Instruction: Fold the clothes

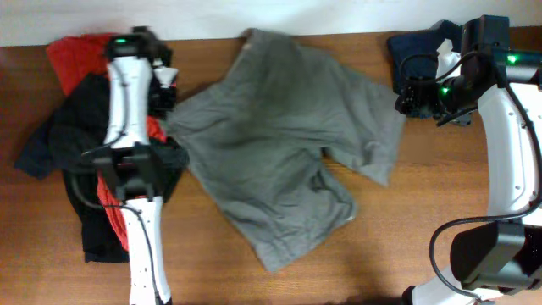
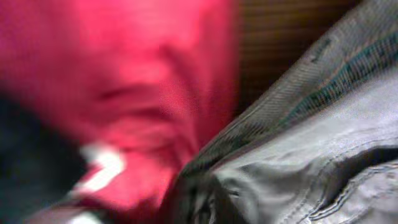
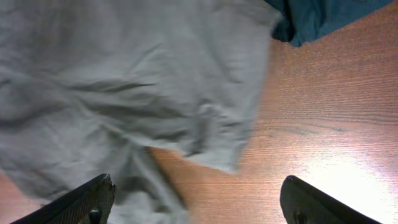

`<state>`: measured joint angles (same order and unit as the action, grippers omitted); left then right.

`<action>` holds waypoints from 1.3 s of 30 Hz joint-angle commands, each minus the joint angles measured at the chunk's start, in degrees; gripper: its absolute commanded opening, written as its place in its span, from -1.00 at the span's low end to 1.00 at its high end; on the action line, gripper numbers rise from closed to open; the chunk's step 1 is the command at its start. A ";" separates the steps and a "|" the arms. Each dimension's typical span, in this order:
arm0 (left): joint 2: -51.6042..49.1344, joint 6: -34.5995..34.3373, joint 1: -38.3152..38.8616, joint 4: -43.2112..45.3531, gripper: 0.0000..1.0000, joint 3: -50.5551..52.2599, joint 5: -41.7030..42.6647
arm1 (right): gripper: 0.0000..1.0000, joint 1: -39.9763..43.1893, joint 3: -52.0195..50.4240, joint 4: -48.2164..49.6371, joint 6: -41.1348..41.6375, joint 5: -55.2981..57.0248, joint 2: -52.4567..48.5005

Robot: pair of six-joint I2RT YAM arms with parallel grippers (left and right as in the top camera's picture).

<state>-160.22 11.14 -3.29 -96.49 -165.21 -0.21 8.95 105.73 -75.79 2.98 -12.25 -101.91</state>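
Note:
The grey shorts (image 1: pixel 288 144) lie spread and wrinkled across the middle of the table. The red shirt (image 1: pixel 72 55) and the black shirt (image 1: pixel 55 140) are heaped at the left, partly under my left arm. My left gripper (image 1: pixel 167 91) is at the shorts' left edge. In the blurred left wrist view the grey shorts (image 2: pixel 298 143) bunch into a dark fold right at the jaws, beside the red shirt (image 2: pixel 124 81), and the fingers are hidden. My right gripper (image 1: pixel 408 97) hovers open at the shorts' right edge, its fingers (image 3: pixel 87 202) wide apart over the grey shorts (image 3: pixel 124 81) and bare wood.
A dark navy folded garment (image 1: pixel 419 47) sits at the back right, just behind my right gripper, and it shows as a navy garment (image 3: pixel 323 15) at the top of the right wrist view. The wooden table (image 1: pixel 406 220) shows bare at the front right.

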 commanded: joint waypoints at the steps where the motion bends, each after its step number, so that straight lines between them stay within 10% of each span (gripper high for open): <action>1: 6.49 -3.96 -3.76 -0.24 0.02 -0.07 7.10 | 0.79 -1.90 0.02 0.13 1.14 -1.09 0.17; 6: 11.74 -3.72 -3.39 -0.24 0.48 -0.11 7.08 | 0.79 -3.82 0.04 -0.92 1.97 -1.07 1.14; 17: 30.53 -4.02 -3.39 2.56 0.63 -0.22 6.84 | 0.79 -24.68 -1.25 -9.97 3.52 2.05 7.87; 28: 30.36 -3.80 -3.69 4.72 0.67 -0.04 6.43 | 0.80 -56.85 -32.20 14.47 4.81 2.19 6.93; 39: 29.75 -3.78 -3.69 4.98 0.67 1.29 6.43 | 0.78 -64.50 -34.23 16.41 3.43 2.58 -4.76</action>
<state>-129.86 7.62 -6.55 -91.88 -164.81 6.00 -55.11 71.88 -59.31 7.01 -10.39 -104.22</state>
